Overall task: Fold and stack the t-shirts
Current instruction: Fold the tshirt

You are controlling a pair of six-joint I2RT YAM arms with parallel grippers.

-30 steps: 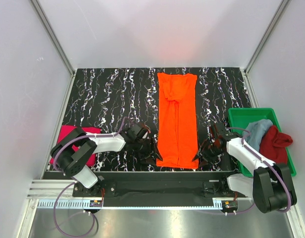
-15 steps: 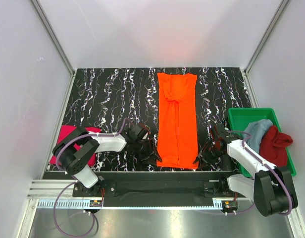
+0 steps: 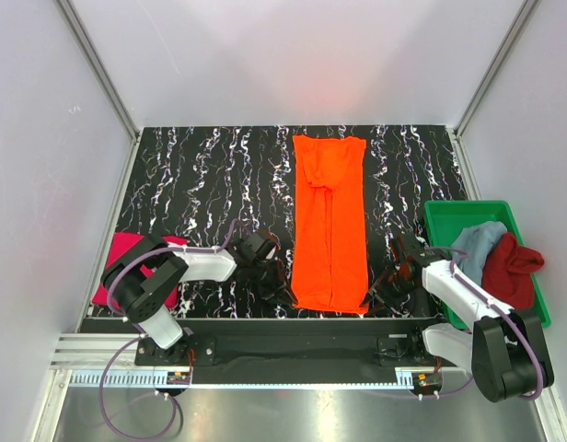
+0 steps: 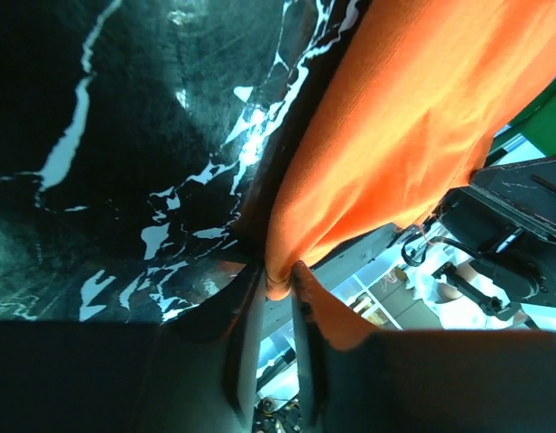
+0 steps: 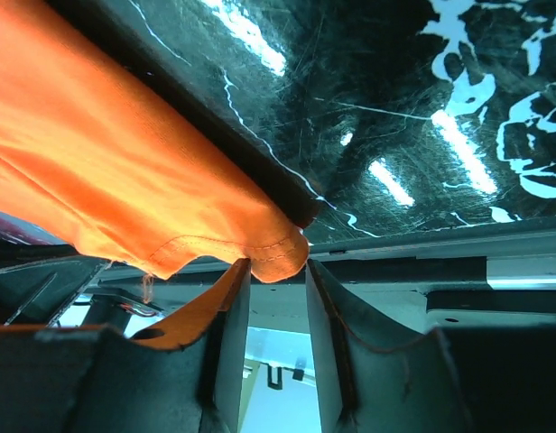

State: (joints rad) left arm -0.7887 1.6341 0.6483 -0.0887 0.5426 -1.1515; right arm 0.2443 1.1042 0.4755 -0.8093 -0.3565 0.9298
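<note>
The left gripper (image 4: 277,287) is closed narrowly on the near-left corner of the orange t-shirt (image 3: 329,221) and the right gripper (image 5: 277,267) is still open around its near-right corner, the shirt lying as a long strip from the near edge of the table (image 3: 201,175) to the far edge

Black marble-patterned tabletop (image 3: 201,175) with white veins, plain pale walls (image 3: 293,55) on three sides; aluminium rail (image 3: 81,353) along near edge

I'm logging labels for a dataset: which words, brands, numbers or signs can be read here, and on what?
No readable text anywhere.
Orange t-shirt, green tray, marbled table: no print visible.
Small coloured tags below the arm bases: too small to read.
</note>
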